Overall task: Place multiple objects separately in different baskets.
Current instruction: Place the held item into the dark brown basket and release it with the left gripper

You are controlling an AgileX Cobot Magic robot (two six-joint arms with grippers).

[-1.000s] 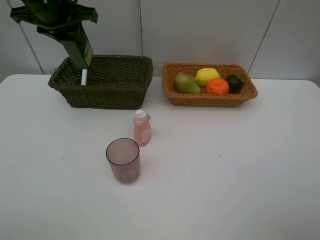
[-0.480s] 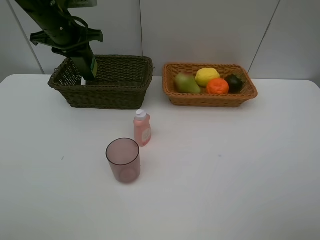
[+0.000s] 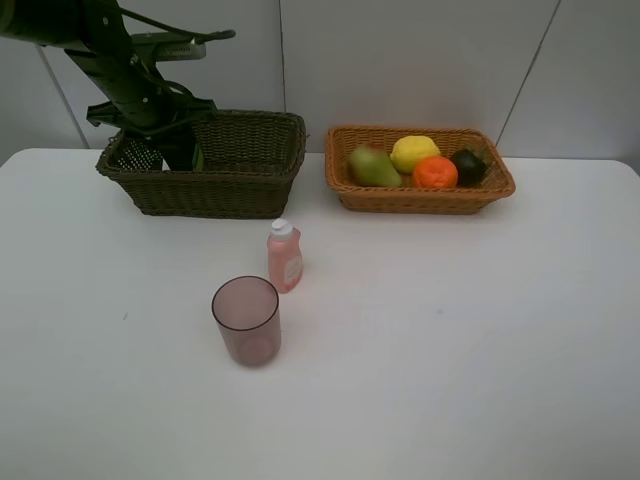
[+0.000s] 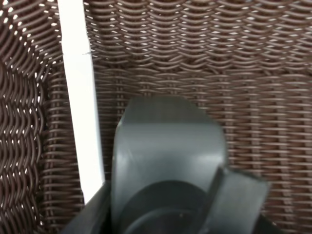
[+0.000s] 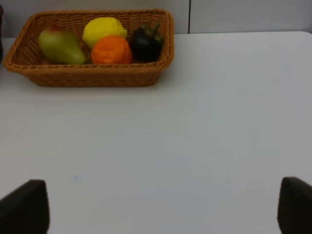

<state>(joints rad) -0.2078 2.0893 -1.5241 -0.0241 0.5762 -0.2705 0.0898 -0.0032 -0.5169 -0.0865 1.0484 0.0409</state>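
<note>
L gripper [image 4: 165, 207] has dropped into dark basket [image 3: 230, 190], jaws half-closed on dark green bottle [image 4: 165, 146], right beside marker [image 4: 80, 107]. Prob release next. R gripper [image 5: 158, 209] gapes wide, empty.

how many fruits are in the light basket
4, all in the light basket: pear at the left end, lemon at the back, orange in front of it, dark mangosteen at the right end, as the high camera sees it. None looks hidden.

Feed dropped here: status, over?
Left gripper shut on green bottle, down in dark basket beside marker. Right gripper open over table. Pink bottle, cup not yet binned. Nothing blocking.
</note>
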